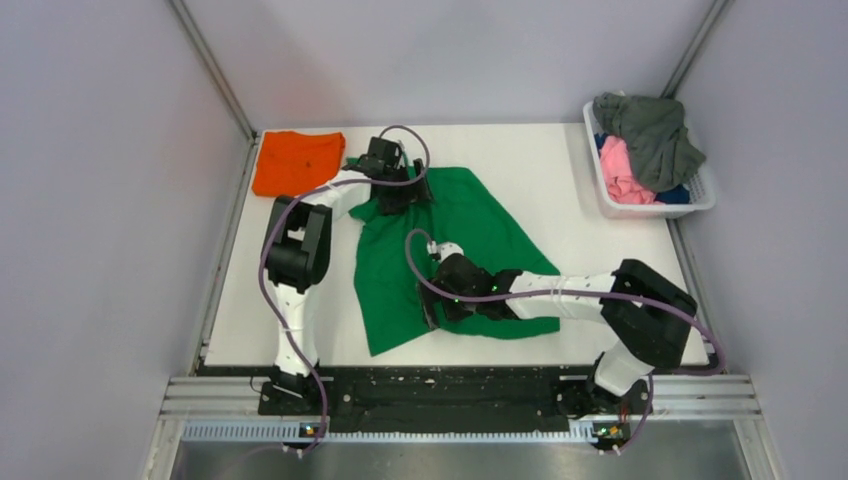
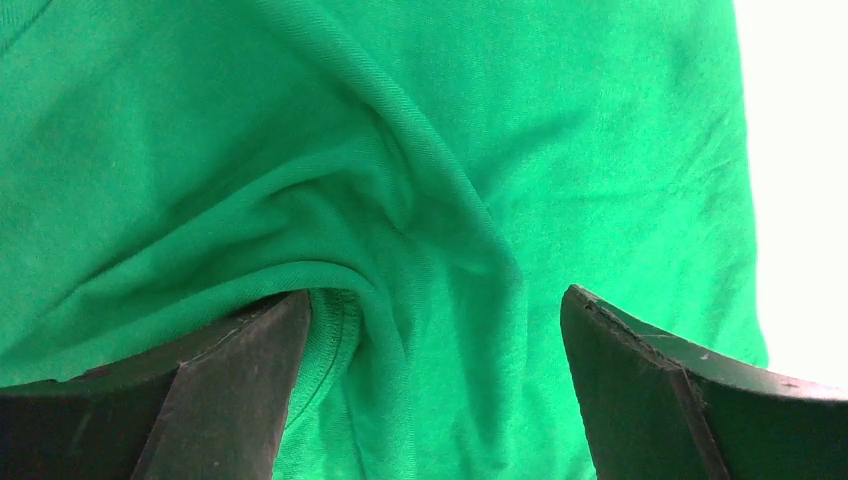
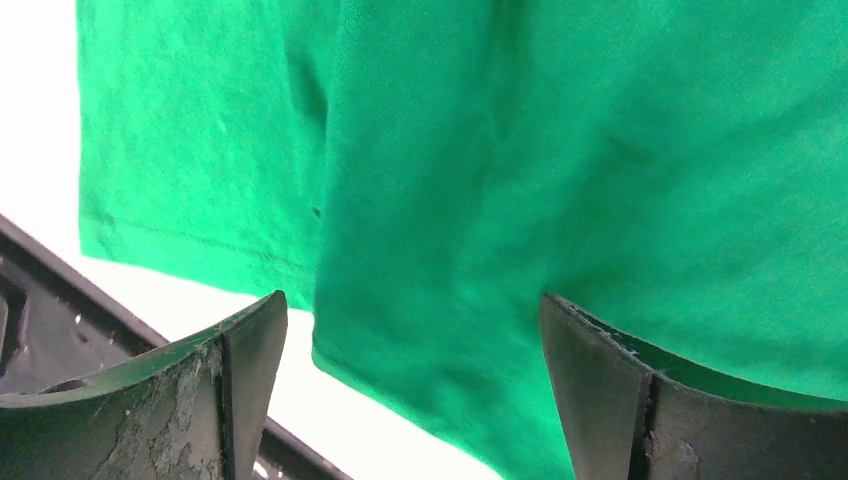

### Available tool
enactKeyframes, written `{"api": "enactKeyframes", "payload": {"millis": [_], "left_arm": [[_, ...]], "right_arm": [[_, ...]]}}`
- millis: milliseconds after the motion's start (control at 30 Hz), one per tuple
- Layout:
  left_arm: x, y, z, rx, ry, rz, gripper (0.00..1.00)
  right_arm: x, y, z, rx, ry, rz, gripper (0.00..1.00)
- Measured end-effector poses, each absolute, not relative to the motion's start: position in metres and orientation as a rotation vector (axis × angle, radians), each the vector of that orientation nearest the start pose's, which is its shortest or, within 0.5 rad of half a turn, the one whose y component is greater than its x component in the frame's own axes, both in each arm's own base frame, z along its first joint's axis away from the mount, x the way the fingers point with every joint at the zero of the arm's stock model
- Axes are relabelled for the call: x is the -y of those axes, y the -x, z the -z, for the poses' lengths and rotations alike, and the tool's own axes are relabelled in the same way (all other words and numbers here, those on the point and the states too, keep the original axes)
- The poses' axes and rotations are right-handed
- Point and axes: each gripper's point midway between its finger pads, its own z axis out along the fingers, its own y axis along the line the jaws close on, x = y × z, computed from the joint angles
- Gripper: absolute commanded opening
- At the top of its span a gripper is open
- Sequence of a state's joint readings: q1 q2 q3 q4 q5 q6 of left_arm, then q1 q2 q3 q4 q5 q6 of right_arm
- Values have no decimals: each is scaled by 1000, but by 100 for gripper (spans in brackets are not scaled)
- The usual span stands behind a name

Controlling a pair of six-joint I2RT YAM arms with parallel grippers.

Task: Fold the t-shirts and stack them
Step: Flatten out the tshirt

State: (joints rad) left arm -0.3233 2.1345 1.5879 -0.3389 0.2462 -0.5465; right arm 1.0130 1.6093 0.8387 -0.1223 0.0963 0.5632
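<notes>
A bright green t-shirt (image 1: 455, 245) lies spread and partly folded in the middle of the white table. An orange t-shirt (image 1: 297, 160) lies folded at the far left corner. My left gripper (image 1: 405, 195) is down at the green shirt's far edge; in its wrist view the jaws stand wide, straddling a bunched ridge of green cloth (image 2: 420, 300) near a hem. My right gripper (image 1: 432, 300) is low over the shirt's near edge, also open, its fingers on either side of a folded corner (image 3: 420, 330). Neither pinches the cloth.
A white plastic basket (image 1: 700, 200) stands at the far right corner, holding grey (image 1: 655, 135), pink (image 1: 620, 170) and blue garments. Grey walls enclose the table on three sides. A black rail (image 1: 460, 385) runs along the near edge, close to the right gripper.
</notes>
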Motion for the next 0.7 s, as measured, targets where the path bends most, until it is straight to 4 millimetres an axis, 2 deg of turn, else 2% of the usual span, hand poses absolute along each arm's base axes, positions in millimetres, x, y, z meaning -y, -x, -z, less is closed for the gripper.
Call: {"api": "enactKeyframes", "payload": {"millis": [67, 100, 200, 267, 333, 433, 500, 567, 633, 700], "left_arm": [[235, -473, -54, -2545, 144, 702, 99], [239, -470, -55, -2547, 132, 712, 99], [239, -455, -57, -2554, 110, 711, 99], [230, -437, -64, -2561, 113, 679, 99], [217, -421, -79, -2542, 130, 633, 99], [195, -390, -116, -2466, 169, 591, 99], [179, -362, -148, -2379, 196, 600, 99], [172, -338, -166, -2318, 202, 619, 99], [169, -312, -170, -2294, 200, 646, 99], [174, -283, -156, -2315, 186, 685, 99]], "right_arm": [[-327, -180, -36, -2504, 574, -583, 98], [-325, -179, -40, -2503, 574, -583, 99], [-312, -186, -63, -2459, 531, -556, 99], [-300, -196, -88, -2405, 467, -538, 99], [-285, -208, -111, -2354, 376, -531, 99], [-255, -227, -131, -2301, 220, -529, 99], [-227, -233, -129, -2294, 114, -498, 99], [-209, -230, -120, -2314, 64, -466, 99], [-191, -219, -103, -2357, 35, -424, 99], [-180, -213, -89, -2390, 15, -394, 99]]}}
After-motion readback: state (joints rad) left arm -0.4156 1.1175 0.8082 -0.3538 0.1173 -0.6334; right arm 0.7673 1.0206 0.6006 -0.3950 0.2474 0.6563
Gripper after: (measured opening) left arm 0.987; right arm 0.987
